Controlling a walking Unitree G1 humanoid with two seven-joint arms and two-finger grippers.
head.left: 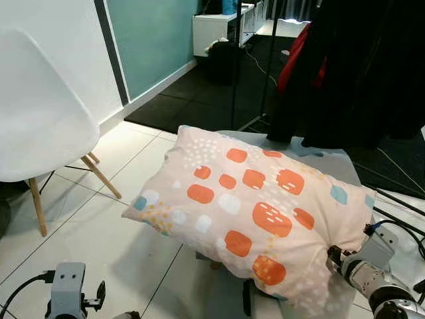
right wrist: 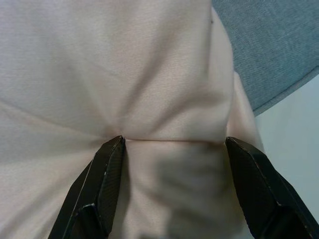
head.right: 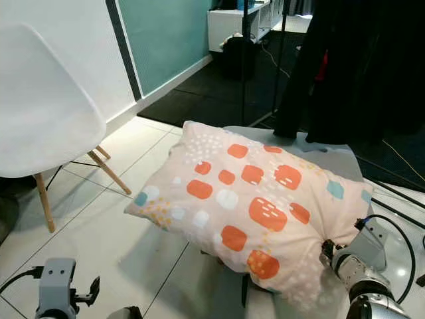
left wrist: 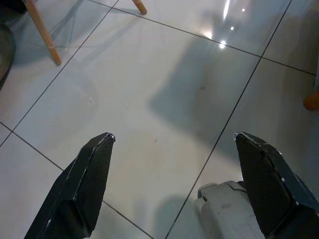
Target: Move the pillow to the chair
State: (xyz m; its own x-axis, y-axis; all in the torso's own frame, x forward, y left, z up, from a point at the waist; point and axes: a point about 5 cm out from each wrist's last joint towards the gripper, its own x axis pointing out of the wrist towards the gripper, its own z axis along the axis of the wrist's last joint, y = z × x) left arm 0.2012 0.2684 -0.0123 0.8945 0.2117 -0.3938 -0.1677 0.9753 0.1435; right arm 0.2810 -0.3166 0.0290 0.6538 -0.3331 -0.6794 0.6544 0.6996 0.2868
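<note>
A peach pillow with orange, white and blue patches lies on a grey padded stool in front of me. My right gripper is pushed into the pillow's near right corner, open, with the fabric bulging between its fingers. In the left eye view its wrist sits at that corner and a black finger shows against the pillow. The white shell chair on wooden legs stands to the left. My left gripper hangs open and holds nothing above the floor tiles, low on the left.
Dark clothes hang on a rack right behind the stool. Cables trail over the floor at the right. A dark mat and a white shelf lie further back. White tiles separate the stool from the chair.
</note>
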